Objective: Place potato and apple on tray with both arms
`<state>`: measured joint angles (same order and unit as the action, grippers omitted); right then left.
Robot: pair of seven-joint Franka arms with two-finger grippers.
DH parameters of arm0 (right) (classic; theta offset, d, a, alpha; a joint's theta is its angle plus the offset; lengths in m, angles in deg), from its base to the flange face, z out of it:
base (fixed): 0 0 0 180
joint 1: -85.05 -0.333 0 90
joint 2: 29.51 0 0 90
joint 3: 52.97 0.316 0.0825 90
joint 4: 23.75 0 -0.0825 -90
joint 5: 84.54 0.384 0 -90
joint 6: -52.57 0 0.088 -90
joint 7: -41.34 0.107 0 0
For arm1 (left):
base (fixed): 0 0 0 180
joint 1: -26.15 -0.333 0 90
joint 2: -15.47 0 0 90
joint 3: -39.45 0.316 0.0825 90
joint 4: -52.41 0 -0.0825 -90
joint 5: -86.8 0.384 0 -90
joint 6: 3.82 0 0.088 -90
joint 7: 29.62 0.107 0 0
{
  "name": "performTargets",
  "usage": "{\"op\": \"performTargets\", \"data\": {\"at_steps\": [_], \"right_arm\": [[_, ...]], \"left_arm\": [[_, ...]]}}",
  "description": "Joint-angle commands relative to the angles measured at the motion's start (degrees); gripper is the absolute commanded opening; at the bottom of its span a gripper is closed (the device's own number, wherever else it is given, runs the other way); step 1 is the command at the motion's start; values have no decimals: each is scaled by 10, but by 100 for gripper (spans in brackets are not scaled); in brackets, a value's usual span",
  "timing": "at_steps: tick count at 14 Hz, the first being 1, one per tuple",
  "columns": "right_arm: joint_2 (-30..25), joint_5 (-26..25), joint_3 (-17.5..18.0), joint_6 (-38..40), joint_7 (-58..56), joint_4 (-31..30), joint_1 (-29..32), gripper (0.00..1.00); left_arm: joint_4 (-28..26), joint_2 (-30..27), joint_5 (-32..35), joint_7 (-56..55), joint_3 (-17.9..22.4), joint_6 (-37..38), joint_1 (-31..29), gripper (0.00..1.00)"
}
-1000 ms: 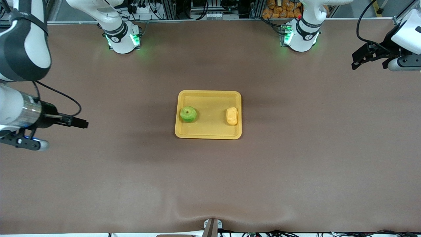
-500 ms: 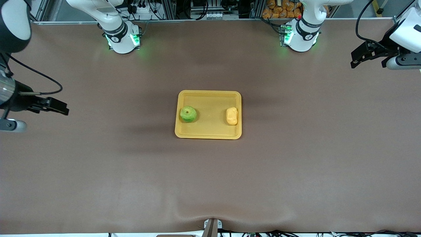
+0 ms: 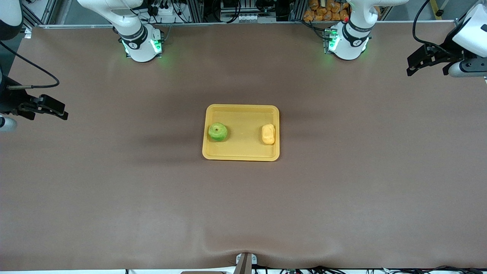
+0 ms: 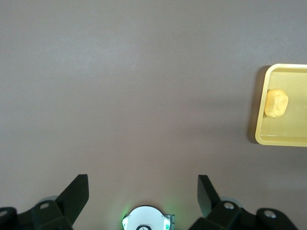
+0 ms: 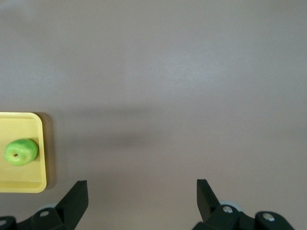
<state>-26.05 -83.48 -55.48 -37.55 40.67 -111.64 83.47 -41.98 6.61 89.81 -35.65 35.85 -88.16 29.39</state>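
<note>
Pulled both arms back to table ends; left gripper (image 3: 414, 65) & right gripper (image 3: 53, 109) fingers apart, empty. Apple (image 3: 217, 131) + potato (image 3: 268, 134) on tray (image 3: 241, 155) — reckon done.

I see bare table (image 3: 342, 198) on every side of the tray (image 3: 241, 156). Inside it, the apple (image 3: 217, 132) and potato (image 3: 268, 134) sit well apart, leaving an open gap between them. Nothing stands over the tray.

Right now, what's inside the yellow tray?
The tray holds the apple toward the right arm's end and the potato toward the left arm's end, apart from each other. What lies under each fruit is covered. The left gripper and right gripper hang open over bare table.
</note>
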Motion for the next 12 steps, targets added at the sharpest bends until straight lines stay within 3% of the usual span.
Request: {"op": "performTargets", "data": {"at_steps": [1,4,12], "right_arm": [[-29,-8,12,-19,-10,-38,6,100],[-33,-17,11,-11,-65,-37,9,100],[-49,-23,10,-5,-68,-41,11,100]], "left_arm": [[10,-3,-5,6,1,13,4,100],[21,0,-6,4,0,13,4,100],[25,1,-7,6,1,22,3,100]]}}
